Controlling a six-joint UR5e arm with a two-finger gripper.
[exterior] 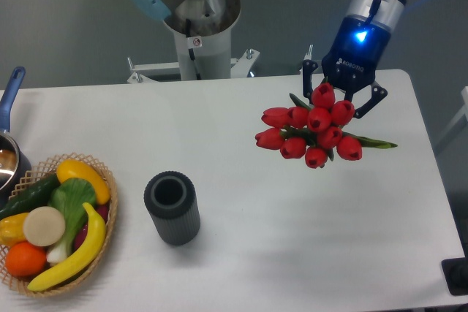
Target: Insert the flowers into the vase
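- The flowers [313,131] were held above the tabletop [241,180], near its far right corner, buds turned toward the camera.
- The gripper [344,100] was closed around the bunch, its 2 fingers mostly hidden behind the buds.
- The vase [172,207] was stood upright toward the front left, beside a wicker basket [110,202] of produce.

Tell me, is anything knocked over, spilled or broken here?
No, nothing stands out. The vase stands upright on the table with its mouth empty. The gripper holds the flowers off to the far right side. The fruit and vegetables sit tidily in the basket.
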